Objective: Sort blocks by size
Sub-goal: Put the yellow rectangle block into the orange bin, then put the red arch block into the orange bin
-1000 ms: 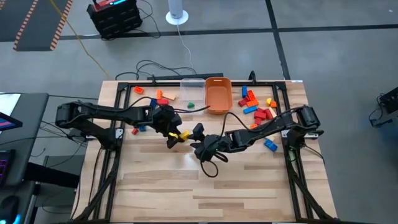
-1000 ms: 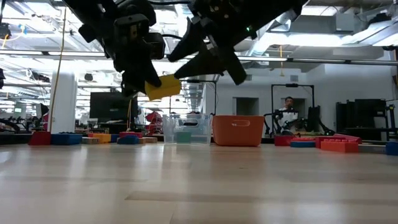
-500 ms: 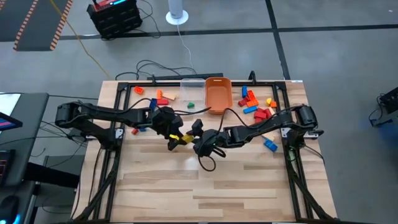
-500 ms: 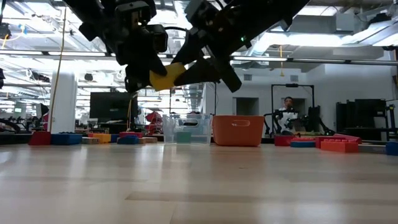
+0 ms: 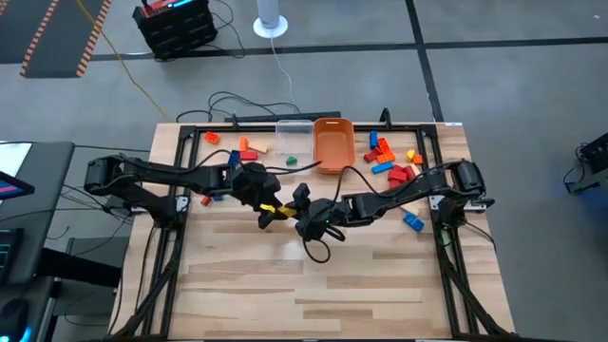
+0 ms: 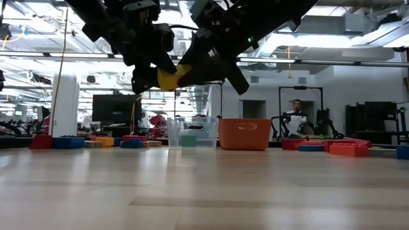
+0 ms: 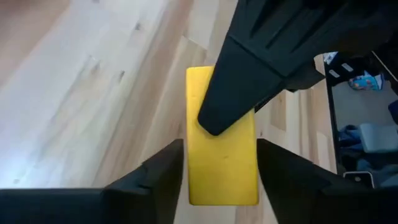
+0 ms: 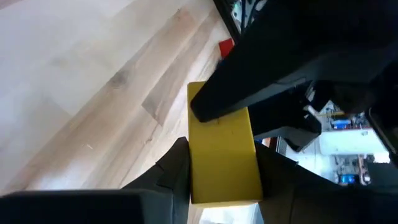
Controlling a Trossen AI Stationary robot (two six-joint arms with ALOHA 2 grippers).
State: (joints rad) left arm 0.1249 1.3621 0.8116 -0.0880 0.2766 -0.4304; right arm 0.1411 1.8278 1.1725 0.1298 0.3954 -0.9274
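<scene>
High view first: I see both dark arms meeting just left of the frame's centre, above the pale wooden table, with a flat yellow rectangular block caught between them. From the low view that yellow block hangs in the upper left-centre of the frame, well above the tabletop. In the left wrist view the left gripper has its fingers standing apart, one on each side of the block with slim gaps, so I read it as released. In the right wrist view the right gripper has its fingers pressed against the block's two long edges, grasping it. Loose coloured blocks lie at the table's upper right, others at upper left, flanking a clear plastic tub and an orange tub.
</scene>
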